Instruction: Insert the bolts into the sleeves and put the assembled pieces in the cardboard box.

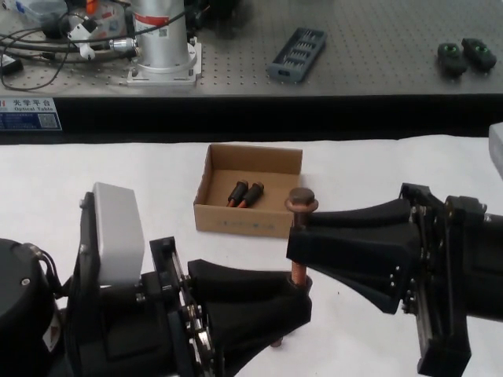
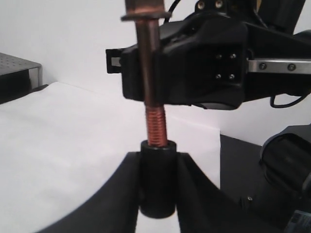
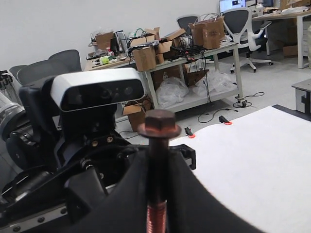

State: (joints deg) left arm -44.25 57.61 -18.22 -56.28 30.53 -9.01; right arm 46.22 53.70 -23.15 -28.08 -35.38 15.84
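My left gripper is shut on a black sleeve, held upright above the white cloth. My right gripper is shut on a copper bolt, hex head up. The bolt's threaded tip stands in the top of the sleeve. In the high view the bolt runs down from the right gripper into the left gripper at the bench's front. The cardboard box lies behind them with two assembled pieces inside.
A white cloth covers the bench. Behind it runs a perforated table with a metal post, cables, a dark ribbed block and two small dark parts. The left arm's white camera housing stands at front left.
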